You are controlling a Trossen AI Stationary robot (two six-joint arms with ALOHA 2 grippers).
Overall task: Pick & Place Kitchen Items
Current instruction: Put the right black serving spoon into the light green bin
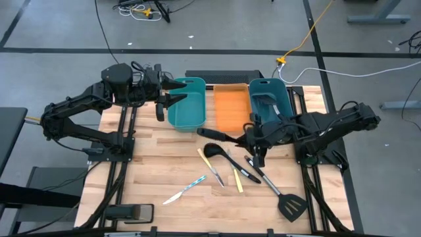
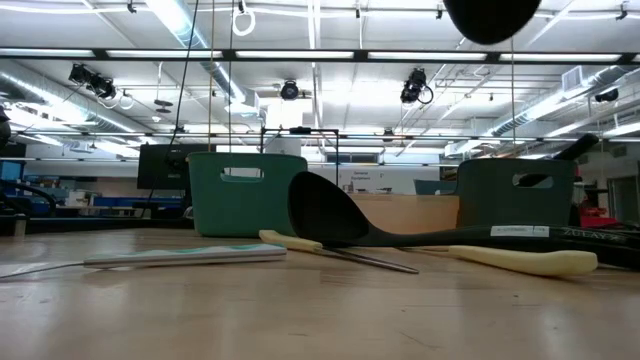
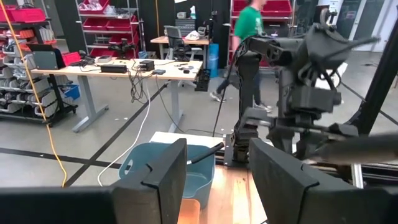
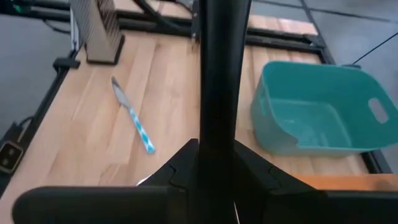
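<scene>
Near edge of tabletop (image 1: 158,168): knives, spatula (image 1: 283,197) lie loose at 6. Right gripper (image 1: 253,135) clamped on black utensil (image 1: 220,135), long handle could swing/slip, clip orange tray (image 1: 231,108) at 12. Left gripper (image 1: 170,95) part-open, empty, over left bin (image 1: 187,102), 11.

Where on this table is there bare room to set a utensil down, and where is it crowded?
Bare wood lies along the table's left side, between the left teal bin and the light-blue-handled knife. That bin's floor looks bare in the right wrist view. It is crowded at centre-right, where a ladle, knives and a spatula lie below the right gripper, which holds a black utensil.
</scene>
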